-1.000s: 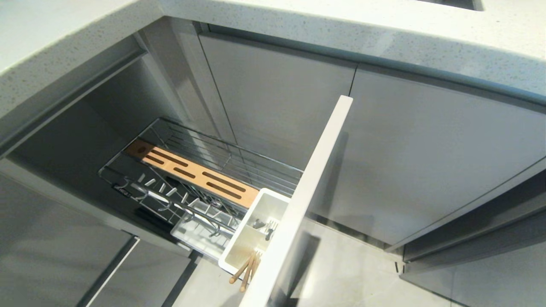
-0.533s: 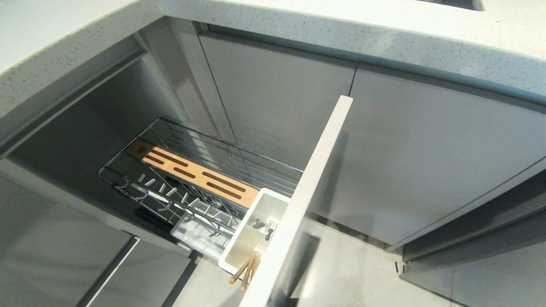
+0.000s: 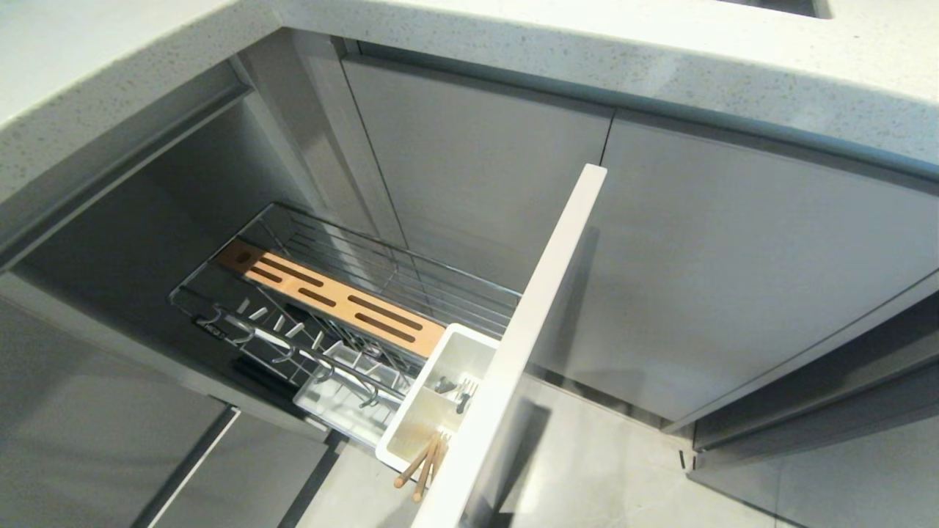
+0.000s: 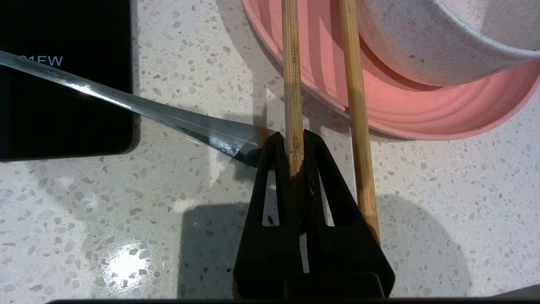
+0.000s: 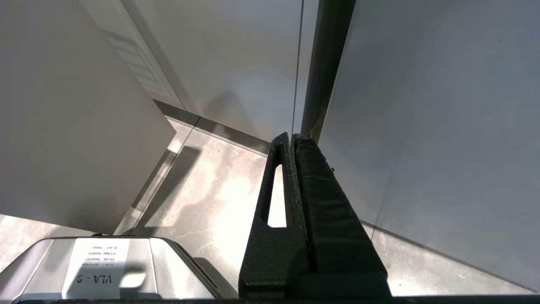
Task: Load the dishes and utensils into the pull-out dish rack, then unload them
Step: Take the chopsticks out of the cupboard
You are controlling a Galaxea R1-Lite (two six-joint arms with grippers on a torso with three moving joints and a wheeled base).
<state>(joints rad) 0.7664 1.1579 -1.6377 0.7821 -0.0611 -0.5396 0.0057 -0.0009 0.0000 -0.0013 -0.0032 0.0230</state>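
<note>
Left gripper [image 4: 294,139] pinched shut on one chopstick [image 4: 292,80] over the speckled counter [image 4: 126,202].
Its mate [image 4: 356,109] lay free alongside, one end crossing the pink plate's [image 4: 405,114] rim below the white bowl [image 4: 426,42]; the spoon [image 4: 139,107] touched one finger. Right gripper [image 5: 292,137] hung closed well above the floor. The rack [image 3: 330,293] stood pulled out, unchanged from a second before.

From my remote seat it's a speckled pale stone countertop [image 3: 587,44] wrapping a corner, flat grey cabinet doors [image 3: 733,279] underneath, glossy light tile floor [image 3: 609,477], bright overhead light glaring off it.
</note>
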